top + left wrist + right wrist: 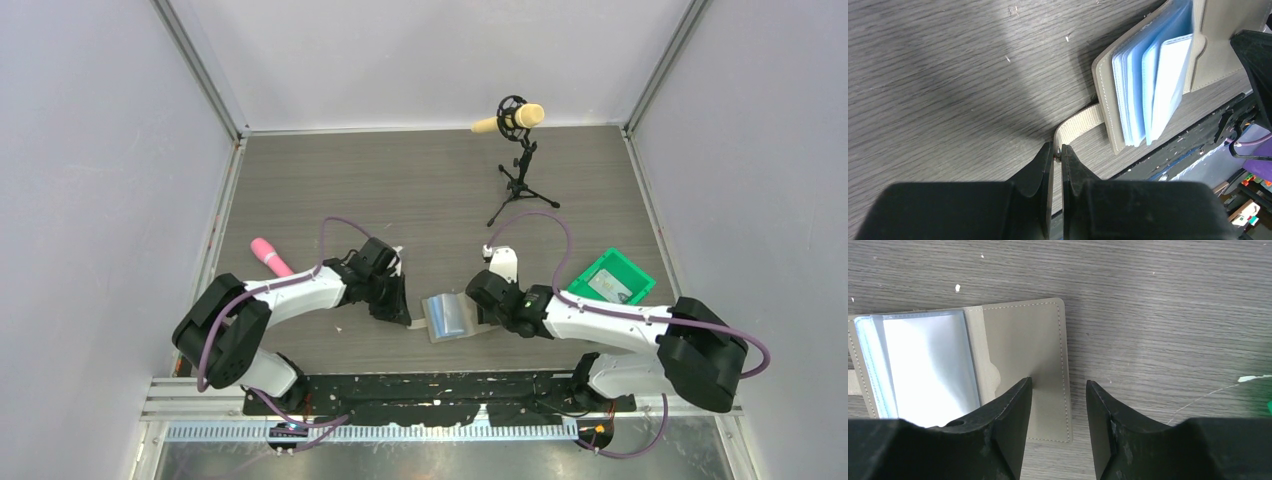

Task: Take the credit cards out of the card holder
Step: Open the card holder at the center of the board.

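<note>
Two grippers low over the table (400, 190), one at each side of the card holder (447, 316). Left gripper (1057, 152): fingers pinched tight on the holder's beige strap (1075, 129). Right gripper (1058, 402): fingers spread apart, empty, astride the right edge of the grey-olive cover; contact unclear. Holder open between them, near the table's front edge, clear bluish pockets fanned up. Credit cards in those pockets: cannot tell. Farther right, green bin (612, 278) with something pale inside; pink object (270, 257) on the left; microphone (515, 118) on a tripod at the back.
</note>
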`<state>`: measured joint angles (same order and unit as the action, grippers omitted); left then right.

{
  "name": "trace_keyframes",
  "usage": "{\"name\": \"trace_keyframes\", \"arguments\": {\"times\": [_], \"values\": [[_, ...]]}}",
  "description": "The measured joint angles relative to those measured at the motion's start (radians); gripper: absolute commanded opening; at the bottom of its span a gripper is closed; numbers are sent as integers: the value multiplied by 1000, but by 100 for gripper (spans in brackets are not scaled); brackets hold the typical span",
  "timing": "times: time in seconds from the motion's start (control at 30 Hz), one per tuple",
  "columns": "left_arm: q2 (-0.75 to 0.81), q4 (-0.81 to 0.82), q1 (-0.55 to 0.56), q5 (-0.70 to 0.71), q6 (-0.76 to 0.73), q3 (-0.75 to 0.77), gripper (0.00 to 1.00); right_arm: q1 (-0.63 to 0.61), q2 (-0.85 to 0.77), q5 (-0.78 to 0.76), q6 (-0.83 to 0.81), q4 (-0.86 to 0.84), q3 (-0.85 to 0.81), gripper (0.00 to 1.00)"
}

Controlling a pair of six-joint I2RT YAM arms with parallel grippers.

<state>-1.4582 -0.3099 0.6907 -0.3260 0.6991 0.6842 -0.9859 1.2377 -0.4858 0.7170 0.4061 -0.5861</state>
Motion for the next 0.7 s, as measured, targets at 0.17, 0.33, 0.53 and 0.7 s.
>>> {"name": "trace_keyframes", "arguments": {"times": [0.17,0.33,0.53,0.7], "values": [[3,-8,0,4,-1,0,0,23,8,36,-2,-30,5,48],[12,-8,0,2,0,0,0,28,-11,48,-6,32,-25,57],[20,-8,-2,-7,2,0,0,23,-128,69,-10,106,-137,57],[34,-3,-4,-18,8,0,0,-18,-172,113,-16,76,-194,49]]}}
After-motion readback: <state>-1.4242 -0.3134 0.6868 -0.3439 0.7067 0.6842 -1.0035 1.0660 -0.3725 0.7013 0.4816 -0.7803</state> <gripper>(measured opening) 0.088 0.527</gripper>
